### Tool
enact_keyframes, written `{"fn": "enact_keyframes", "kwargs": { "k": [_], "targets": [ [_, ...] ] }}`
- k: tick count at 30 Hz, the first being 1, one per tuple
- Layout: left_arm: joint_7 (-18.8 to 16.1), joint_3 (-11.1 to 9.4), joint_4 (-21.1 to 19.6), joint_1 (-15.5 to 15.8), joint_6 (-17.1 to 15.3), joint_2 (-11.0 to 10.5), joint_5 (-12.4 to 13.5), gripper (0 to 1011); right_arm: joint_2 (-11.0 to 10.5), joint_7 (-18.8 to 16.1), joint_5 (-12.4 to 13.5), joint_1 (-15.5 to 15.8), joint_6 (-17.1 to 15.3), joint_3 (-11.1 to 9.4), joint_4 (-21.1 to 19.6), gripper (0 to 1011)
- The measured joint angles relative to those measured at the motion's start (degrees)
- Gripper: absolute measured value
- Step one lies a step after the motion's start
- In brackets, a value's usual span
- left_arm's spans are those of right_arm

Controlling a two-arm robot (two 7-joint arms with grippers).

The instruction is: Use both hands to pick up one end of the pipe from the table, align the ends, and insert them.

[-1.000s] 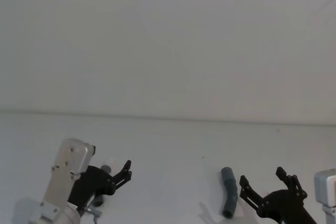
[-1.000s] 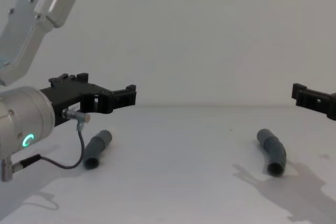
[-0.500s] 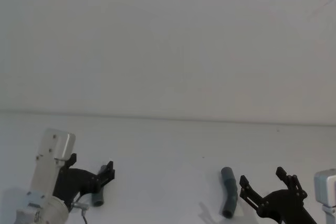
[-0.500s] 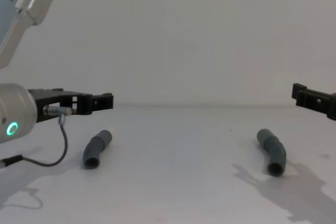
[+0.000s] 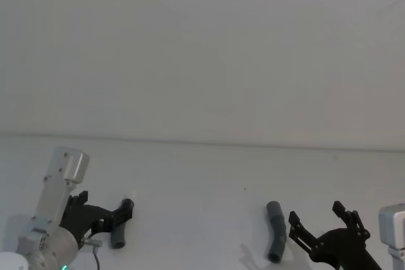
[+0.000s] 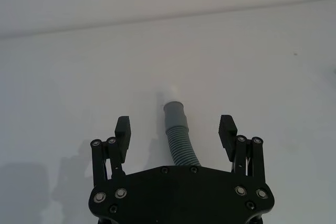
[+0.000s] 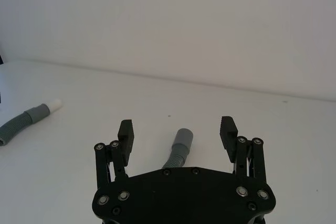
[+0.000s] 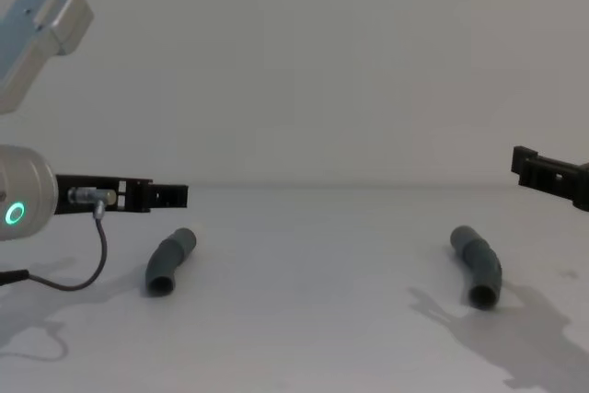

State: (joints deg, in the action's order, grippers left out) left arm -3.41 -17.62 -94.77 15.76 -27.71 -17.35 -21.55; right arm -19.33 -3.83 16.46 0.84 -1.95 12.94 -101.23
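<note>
Pipe pieces lay flat on the table [image 8: 313, 338], well apart, with an open gripper near each.

The left gripper [image 8: 175, 195] had its fingers spread and empty. It hung above the left piece [image 8: 170, 260] without touching it. In the left wrist view that piece lay in line between the two fingers. The right wrist view showed its white tip [image 7: 55, 104] at the end farther from the robot. The right gripper [image 5: 315, 214] was also spread wide and held nothing. It hovered above and just to the right of the right piece [image 5: 276, 232], clear of it. That piece was bent in the middle, and its near end showed a dark round mouth [image 8: 482, 297].
</note>
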Motion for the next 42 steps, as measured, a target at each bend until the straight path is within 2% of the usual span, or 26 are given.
{"fn": "enact_keyframes", "kwargs": {
  "k": [23,42],
  "targets": [
    [2.82,-1.08,7.88,5.89,-5.49,1.82,-0.33,1001,0.0,0.0,0.0,0.0,0.0,0.0,0.0,1000],
    [3.58,-2.07,13.2,9.44,-6.34,3.51,1.2,1001,0.0,0.0,0.0,0.0,0.0,0.0,0.0,1000]
  ]
}}
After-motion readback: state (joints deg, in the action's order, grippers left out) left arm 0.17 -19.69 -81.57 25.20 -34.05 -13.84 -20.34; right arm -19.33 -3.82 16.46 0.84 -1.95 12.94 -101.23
